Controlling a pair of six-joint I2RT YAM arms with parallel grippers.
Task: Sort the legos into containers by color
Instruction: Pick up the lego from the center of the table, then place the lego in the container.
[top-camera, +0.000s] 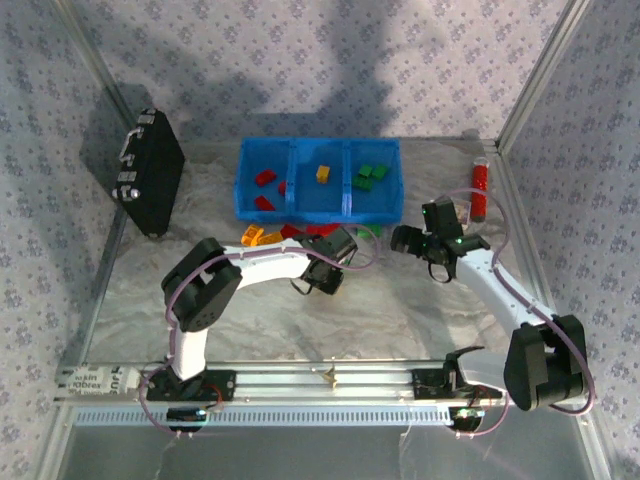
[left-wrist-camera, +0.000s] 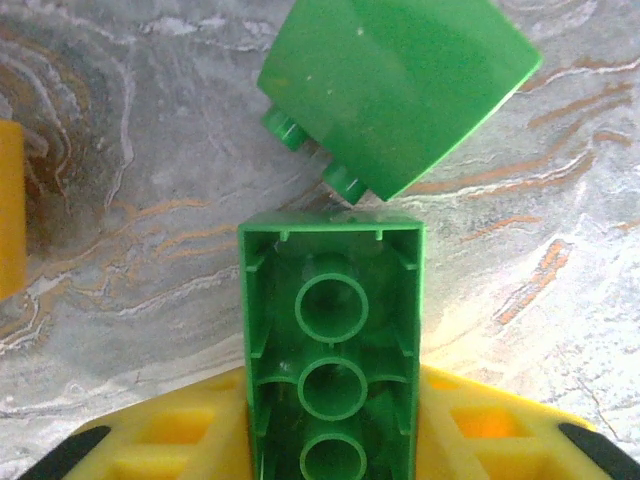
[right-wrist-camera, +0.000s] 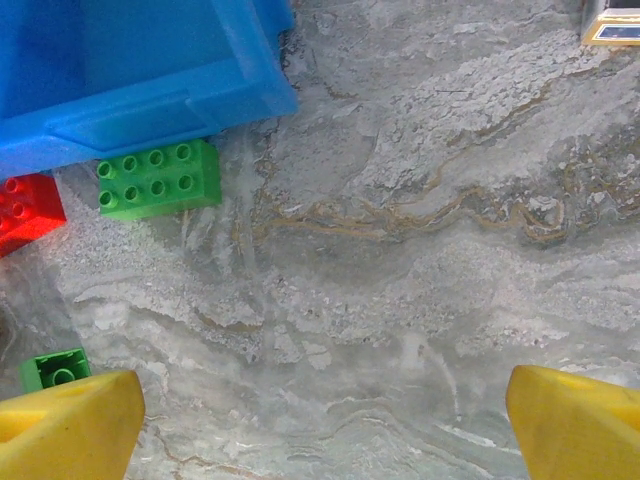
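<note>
**Top view:** loose legos (top-camera: 262, 236) lie along the near wall of the blue tray (top-camera: 290, 212).

**Left wrist view:** the left end effector (left-wrist-camera: 330, 420) pinches a green brick (left-wrist-camera: 332, 340) by its near end. A second green brick (left-wrist-camera: 400, 85) almost touches it and may get dragged along.

**Right wrist view:** the right end effector (right-wrist-camera: 325, 400), wide and empty, hovers by the tray corner, so the arms could clash there.

A black rectangular hard case with metal latches and a handle (top-camera: 150, 172) stands on its edge at the far left, close to the side wall; a red cylindrical tube with a clear end (top-camera: 479, 190) is at the far right, beside a slim metal frame post (top-camera: 535, 85); a wrinkled grey-white marbled sheet (top-camera: 400, 300) covers the table; pale wall fabric with a small purple pattern (top-camera: 330, 60) surrounds it; a silver aluminium rail (top-camera: 330, 380) runs along the near edge.
</note>
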